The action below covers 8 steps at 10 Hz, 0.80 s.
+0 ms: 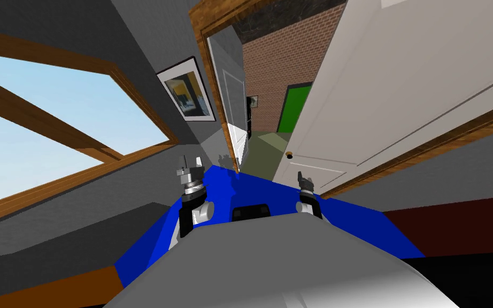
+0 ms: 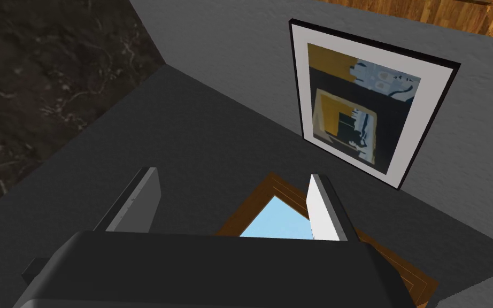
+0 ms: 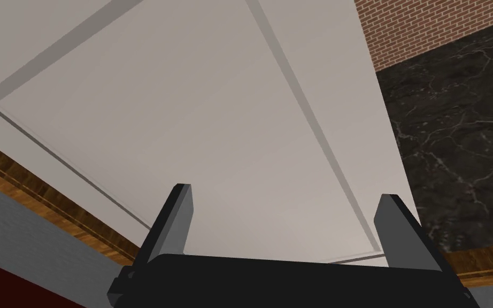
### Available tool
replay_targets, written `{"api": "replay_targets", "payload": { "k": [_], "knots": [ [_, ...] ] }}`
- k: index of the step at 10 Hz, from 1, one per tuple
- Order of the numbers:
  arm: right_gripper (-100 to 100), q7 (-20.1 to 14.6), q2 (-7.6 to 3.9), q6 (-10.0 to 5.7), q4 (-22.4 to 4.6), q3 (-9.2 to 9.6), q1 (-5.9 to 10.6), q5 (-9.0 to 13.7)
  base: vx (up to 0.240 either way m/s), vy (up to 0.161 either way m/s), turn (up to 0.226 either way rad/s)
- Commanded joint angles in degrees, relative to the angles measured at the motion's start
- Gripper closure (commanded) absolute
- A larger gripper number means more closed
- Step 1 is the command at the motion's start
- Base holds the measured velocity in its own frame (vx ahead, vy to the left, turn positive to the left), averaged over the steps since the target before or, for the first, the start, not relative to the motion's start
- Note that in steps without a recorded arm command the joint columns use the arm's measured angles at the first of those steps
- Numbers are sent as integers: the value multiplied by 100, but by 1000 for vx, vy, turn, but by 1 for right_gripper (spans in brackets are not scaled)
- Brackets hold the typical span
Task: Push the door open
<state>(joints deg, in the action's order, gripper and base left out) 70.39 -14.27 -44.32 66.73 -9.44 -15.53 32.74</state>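
Observation:
A pale panelled door [image 1: 390, 91] stands swung partly open on my right, with a small brown knob [image 1: 289, 155] at its free edge. My right gripper [image 1: 301, 177] is open, just below the door's lower panel and close to it. In the right wrist view the open right gripper [image 3: 288, 214] points up along the door panel [image 3: 197, 117]. My left gripper [image 1: 191, 162] is open and raised on the left, before the grey wall. The left wrist view has the open left gripper [image 2: 229, 200] with nothing between its fingers.
The doorway [image 1: 264, 107] has a wooden frame [image 1: 203, 69] and leads to a brick-walled room with a green panel [image 1: 295, 107]. A framed picture [image 1: 186, 91] is on the wall left of the doorway, and a large window [image 1: 37, 128] is on the left wall. The floor is blue [image 1: 251, 187].

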Motion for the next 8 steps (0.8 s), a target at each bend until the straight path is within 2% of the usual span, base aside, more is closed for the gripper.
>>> {"api": "replay_targets", "payload": {
  "k": [1, 8],
  "knots": [
    [-100, 264, -37, -39, -208, -36, 44, 98, 41, -52, 209],
    [-100, 1180, -191, -239, -1091, -151, 227, 456, 30, -60, 195]
  ]
}}
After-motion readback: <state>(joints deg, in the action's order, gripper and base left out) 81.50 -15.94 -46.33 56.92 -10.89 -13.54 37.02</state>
